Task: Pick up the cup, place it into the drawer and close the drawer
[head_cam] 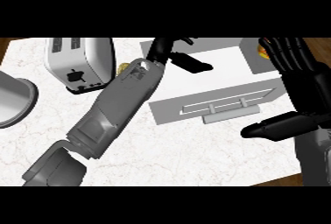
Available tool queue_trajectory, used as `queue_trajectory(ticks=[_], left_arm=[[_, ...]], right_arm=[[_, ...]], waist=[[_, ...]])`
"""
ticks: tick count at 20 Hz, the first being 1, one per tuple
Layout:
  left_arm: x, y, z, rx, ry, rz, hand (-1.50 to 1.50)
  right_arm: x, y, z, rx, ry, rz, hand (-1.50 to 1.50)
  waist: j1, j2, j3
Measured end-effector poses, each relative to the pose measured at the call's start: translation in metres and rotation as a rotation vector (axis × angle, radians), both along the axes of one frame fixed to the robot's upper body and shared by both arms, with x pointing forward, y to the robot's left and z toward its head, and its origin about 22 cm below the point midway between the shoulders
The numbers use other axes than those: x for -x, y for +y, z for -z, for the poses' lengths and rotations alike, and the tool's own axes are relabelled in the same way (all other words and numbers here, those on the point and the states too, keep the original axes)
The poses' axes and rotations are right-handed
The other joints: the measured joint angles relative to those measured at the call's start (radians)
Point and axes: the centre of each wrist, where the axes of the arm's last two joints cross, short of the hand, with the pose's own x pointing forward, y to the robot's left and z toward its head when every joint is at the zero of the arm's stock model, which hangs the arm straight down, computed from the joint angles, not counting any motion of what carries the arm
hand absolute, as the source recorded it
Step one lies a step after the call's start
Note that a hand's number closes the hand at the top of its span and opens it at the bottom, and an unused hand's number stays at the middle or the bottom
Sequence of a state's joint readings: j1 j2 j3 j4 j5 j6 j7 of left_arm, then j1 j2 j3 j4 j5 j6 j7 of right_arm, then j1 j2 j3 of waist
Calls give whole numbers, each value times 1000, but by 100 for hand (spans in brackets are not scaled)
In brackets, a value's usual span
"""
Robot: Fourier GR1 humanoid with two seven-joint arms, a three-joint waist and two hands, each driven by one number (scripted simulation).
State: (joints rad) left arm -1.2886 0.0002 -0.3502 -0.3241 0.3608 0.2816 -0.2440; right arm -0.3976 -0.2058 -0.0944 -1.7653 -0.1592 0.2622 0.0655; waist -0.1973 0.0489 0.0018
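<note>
The white drawer unit [213, 76] stands at the counter's back right, its grey front panel with a bar handle [225, 108] facing me. A small orange thing, maybe the cup [262, 53], peeks out at the unit's grey right part, mostly hidden behind my right hand [298, 72]. That hand is raised near the view's right edge, open, fingers up and thumb [275, 127] sticking out left. My left hand [167, 49] lies over the unit's back left corner, fingers relaxed, thumb [192, 64] out; I see nothing in it.
A silver toaster [79, 61] stands at the back left, beside my left forearm [119, 107]. A small yellowish thing [123, 67] shows between them. A grey round vessel [13, 101] sits at the left edge. The marble counter [194, 153] spreads in front.
</note>
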Motion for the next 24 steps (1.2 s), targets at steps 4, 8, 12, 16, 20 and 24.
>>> queue_trajectory(ticks=[4, 8, 12, 16, 20, 24], left_arm=[[1, 1, 1, 112, -9, 14, -150], [2, -1, -6, 234, -55, 42, -150], [3, -1, -7, 325, -93, 15, -150], [1, -2, -11, 369, -110, -20, -150], [0, 0, -9, 386, -112, -47, -150], [2, 8, 6, 429, -115, -52, -150]], right_arm=[[-1, 18, 0, -5, 17, -155, 150], [2, 31, 4, 29, 42, -335, 150], [4, 31, 7, 196, 108, -450, 150], [11, 24, 10, 405, 170, -462, -150], [17, 24, 15, 586, 172, -378, -150], [16, 20, 41, 705, 206, -277, -150]], waist=[[-9, 5, -1], [-7, 1, -2], [17, -8, -2], [54, -20, -2], [95, -27, -1], [142, -32, -1]])
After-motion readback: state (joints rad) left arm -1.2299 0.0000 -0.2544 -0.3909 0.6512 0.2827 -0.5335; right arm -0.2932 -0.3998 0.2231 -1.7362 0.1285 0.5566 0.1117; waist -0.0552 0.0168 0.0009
